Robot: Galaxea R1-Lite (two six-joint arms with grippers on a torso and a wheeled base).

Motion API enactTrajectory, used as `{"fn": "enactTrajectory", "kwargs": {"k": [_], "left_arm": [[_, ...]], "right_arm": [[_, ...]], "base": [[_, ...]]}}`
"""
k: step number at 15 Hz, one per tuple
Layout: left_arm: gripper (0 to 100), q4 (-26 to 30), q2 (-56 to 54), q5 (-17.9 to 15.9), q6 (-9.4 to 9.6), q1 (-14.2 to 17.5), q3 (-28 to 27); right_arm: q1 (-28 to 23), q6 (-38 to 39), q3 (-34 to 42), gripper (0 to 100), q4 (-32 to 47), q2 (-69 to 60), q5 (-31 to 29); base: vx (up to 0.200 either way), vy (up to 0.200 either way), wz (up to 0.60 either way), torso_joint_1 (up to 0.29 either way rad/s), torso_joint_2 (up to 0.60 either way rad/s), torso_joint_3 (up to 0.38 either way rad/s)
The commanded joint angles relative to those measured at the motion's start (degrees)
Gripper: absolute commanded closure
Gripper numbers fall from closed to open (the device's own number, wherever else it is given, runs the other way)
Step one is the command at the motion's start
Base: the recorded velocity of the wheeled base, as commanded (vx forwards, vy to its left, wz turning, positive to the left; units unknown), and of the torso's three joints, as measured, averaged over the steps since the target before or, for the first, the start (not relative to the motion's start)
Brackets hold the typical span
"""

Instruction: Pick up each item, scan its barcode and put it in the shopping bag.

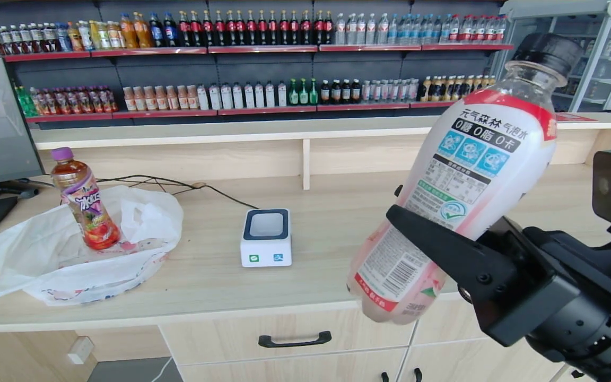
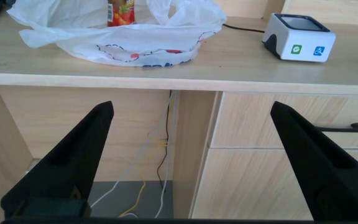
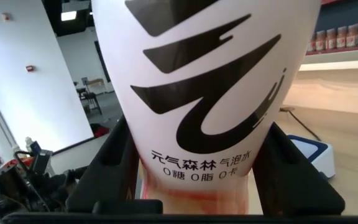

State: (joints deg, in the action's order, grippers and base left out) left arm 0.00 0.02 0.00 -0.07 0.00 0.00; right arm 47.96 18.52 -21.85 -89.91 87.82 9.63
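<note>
Pink-and-white plastic soda bottle with a black cap (image 1: pixel 459 175) is the one I'm on right now, so here's where things stand. My right gripper (image 3: pixel 197 180) is clamped around its lower body, one black finger on each side. It's up in the air off to the right, tilted with the cap high and the base hanging lower. The barcode (image 1: pixel 398 270) on the label faces back at my head camera, not at the small white box scanner with the dark-framed window (image 1: pixel 265 236). That scanner sits on the light wooden counter (image 1: pixel 204 286), well apart from the bottle. So I'd guess this one isn't scanned yet: it needs to swing over, turn the code toward that window, then go across to the crumpled white plastic shopping bag (image 1: pixel 45 260) at the left end of the counter. One item looks done, a brown iced-tea bottle with a purple cap (image 1: pixel 85 207) standing upright in the middle of the bag. It seems to be inside the open mouth, though I can't swear it's in rather than just on top. My left gripper (image 2: pixel 191 168) is at about the height of the counter top, fingers spread wide, holding nothing.
</note>
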Motion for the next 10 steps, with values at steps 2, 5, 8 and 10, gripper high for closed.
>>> {"fn": "enactTrajectory", "kwargs": {"k": [2, 5, 8, 10], "left_arm": [[0, 0.00, -0.02, 0.00, -0.01, 0.00, 0.00], [0, 0.00, -0.02, 0.00, -0.01, 0.00, 0.00], [0, 0.00, -0.02, 0.00, -0.01, 0.00, 0.00], [0, 0.00, -0.02, 0.00, -0.01, 0.00, 0.00]], "right_arm": [[-2.69, -3.40, 3.39, 100, -0.09, 0.33, 0.04], [-5.24, -12.63, 11.12, 100, -0.09, -0.19, -1.46], [-11.04, -17.37, 12.18, 100, -0.09, 0.07, -6.38], [-12.10, -17.81, 11.39, 100, -0.09, 1.30, -12.00]], "base": [[0.000, 0.000, 0.00, 0.000, 0.00, 0.000], [0.000, 0.000, 0.00, 0.000, 0.00, 0.000], [0.000, 0.000, 0.00, 0.000, 0.00, 0.000], [0.000, 0.000, 0.00, 0.000, 0.00, 0.000]]}}
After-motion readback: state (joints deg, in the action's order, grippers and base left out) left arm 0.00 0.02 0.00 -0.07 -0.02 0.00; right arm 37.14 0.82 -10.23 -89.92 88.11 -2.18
